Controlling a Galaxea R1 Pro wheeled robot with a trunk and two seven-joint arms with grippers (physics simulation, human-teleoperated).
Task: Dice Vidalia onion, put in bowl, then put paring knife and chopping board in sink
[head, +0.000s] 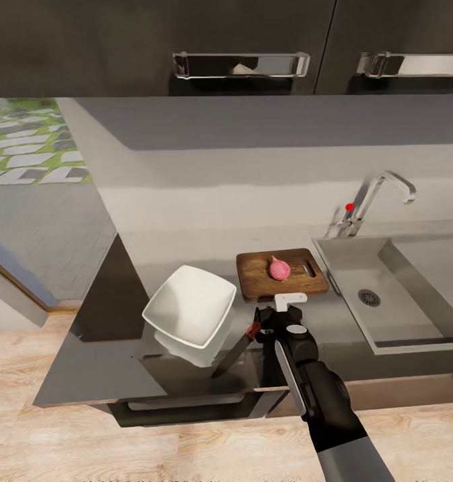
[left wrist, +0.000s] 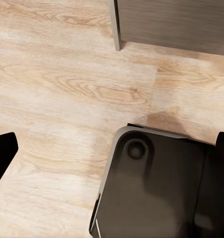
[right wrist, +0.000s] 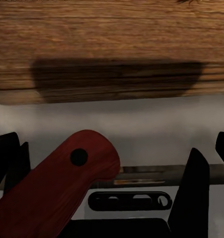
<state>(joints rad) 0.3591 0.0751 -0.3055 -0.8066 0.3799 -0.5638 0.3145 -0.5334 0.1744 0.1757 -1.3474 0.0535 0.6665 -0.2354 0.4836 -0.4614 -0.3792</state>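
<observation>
While the Vidalia onion (head: pixel 279 268) sat whole on the chopping board (head: pixel 256 276), the step in hand was taking up the paring knife (head: pixel 236 350). The knife lay on the countertop (head: pixel 186 375) just in front of the board, its dark blade pointing away from the board, close to the white bowl (head: pixel 189 305). The right gripper (head: pixel 269 323) hung over the reddish handle (right wrist: pixel 57 188); in the right wrist view its fingers (right wrist: pixel 191 193) stood wide, either side of the handle, not closed on it. The sink (head: pixel 414 268) lay beside the board, empty. The left gripper's (left wrist: pixel 112 163) fingertips showed well apart above the wooden floor (left wrist: pixel 57 74). By my judgement, the next move called for lowering, closing on the handle, then lifting.
</observation>
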